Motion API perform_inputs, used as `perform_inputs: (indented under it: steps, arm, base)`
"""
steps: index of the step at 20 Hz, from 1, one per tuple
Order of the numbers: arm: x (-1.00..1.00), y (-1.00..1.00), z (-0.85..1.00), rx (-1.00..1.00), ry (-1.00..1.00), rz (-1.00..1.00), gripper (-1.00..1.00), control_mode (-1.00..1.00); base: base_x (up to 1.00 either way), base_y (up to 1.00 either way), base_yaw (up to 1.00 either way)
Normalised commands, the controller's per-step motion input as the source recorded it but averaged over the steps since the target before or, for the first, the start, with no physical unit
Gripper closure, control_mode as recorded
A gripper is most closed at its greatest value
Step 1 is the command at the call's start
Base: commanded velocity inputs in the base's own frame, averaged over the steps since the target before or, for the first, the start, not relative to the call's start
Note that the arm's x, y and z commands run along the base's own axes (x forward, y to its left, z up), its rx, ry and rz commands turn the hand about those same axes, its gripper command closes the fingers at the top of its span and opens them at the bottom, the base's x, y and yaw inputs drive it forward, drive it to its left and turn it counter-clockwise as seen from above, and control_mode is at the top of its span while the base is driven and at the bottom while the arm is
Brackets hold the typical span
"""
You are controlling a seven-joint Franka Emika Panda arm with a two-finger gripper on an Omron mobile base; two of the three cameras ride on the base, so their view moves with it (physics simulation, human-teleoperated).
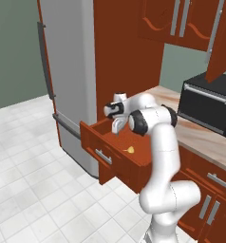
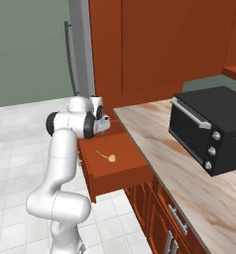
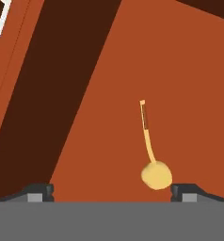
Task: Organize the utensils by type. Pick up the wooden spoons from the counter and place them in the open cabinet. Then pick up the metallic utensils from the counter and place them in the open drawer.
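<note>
A small yellow spoon with a round bowl and thin handle lies flat on the floor of the open reddish-brown wooden drawer.

The spoon rests near the drawer's middle, seen also from the right; its material is hard to tell. The white arm's two-finger gripper hangs over the drawer, jaws spread wide, holding nothing. Beside the drawer runs the pinkish marble counter, which carries a black oven.

You see a black toaster oven beside a grey fridge, above a white tiled floor.
</note>
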Motion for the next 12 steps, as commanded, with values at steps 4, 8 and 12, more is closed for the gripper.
perform_inputs:
  steps: [4,8,12]
  arm:
    - [-0.70,0.03,0.35,0.00,-0.21,-0.18,-1.00,-1.00]
    - [-0.71,0.06,0.34,0.00,-0.21,-0.24,-1.00,-1.00]
    - [-0.69,0.08,0.30,0.00,-0.06,-0.32,-1.00,-1.00]
  base:
    - [0.00,0.00,0.00]
    - [0.00,0.00,0.00]
    - [0.00,0.00,0.00]
